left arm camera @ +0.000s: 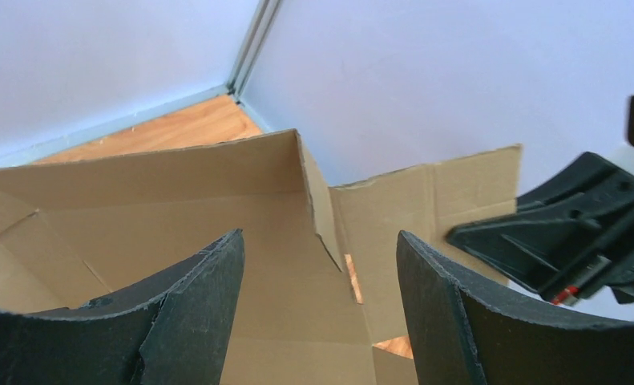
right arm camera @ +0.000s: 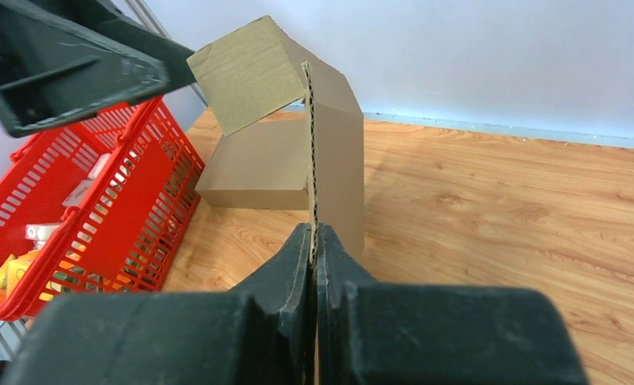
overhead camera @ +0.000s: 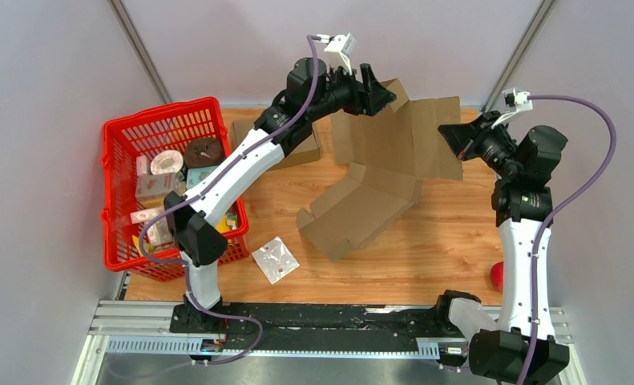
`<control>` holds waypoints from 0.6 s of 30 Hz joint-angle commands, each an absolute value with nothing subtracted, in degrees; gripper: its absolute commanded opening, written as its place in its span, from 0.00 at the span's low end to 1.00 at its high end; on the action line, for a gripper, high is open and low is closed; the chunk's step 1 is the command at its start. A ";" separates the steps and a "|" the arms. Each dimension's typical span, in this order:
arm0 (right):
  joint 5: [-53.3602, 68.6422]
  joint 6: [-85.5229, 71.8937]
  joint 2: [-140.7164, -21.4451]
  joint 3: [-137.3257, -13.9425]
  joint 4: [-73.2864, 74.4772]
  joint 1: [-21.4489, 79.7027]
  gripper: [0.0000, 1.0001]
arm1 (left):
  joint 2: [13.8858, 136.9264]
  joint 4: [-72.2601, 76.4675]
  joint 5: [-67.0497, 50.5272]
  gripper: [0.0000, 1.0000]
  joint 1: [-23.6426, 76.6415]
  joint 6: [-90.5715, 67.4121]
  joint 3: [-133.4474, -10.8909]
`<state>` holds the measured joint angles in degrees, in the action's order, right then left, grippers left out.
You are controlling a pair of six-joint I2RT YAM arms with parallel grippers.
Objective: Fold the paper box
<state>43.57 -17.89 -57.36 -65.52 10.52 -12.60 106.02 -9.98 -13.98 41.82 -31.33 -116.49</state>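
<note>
Right tool (right arm camera: 313, 241) was pinched shut on the right-hand edge of the paper box (overhead camera: 377, 176), whose lower flaps rested mid-table (overhead camera: 442, 249) while its upper panel stood lifted toward the far edge. Beyond, the left tool (left arm camera: 320, 241) hung wide open by the box's far flap.

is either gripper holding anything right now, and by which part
The right gripper is shut on the cardboard box, pinching the right edge of its raised panel. The left gripper is open and holds nothing.
</note>
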 commanded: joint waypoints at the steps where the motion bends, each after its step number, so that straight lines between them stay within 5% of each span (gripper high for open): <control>1: 43.33 -15.83 -56.16 -66.18 9.58 -11.60 0.06 | 109.85 -12.04 -13.79 0.77 41.75 -33.39 -121.90; 4: 43.24 -15.12 -56.16 -66.18 9.93 -11.08 0.07 | 112.31 -12.65 -15.38 0.69 41.75 -34.89 -124.97; 7: 42.63 -14.59 -56.08 -66.62 10.81 -10.64 0.08 | 112.07 -12.57 -13.81 0.50 41.75 -34.63 -124.81; 12: 36.59 -12.39 -55.72 -68.55 15.46 -9.41 0.12 | 108.81 -8.44 -9.50 0.05 41.84 -33.66 -119.80; 13: 34.65 -12.57 -55.81 -70.21 16.51 -9.23 0.31 | 108.37 -8.70 -9.06 0.01 41.84 -33.66 -119.79; 15: 28.61 -11.87 -56.86 -74.07 22.83 -8.35 0.43 | 108.02 -9.66 -7.65 0.00 42.01 -34.01 -120.23; 16: 26.13 -11.43 -57.04 -78.09 25.11 -7.65 0.60 | 107.84 -10.63 -6.95 0.00 42.27 -34.27 -120.50; 18: 17.11 -8.98 -58.26 -82.07 31.09 -3.79 0.74 | 107.93 -14.21 -4.40 0.00 42.71 -34.98 -122.51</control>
<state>33.36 -13.26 -57.80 -71.59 22.00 -8.21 112.14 -12.25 -9.43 42.11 -34.41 -119.90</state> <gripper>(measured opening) 0.607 0.010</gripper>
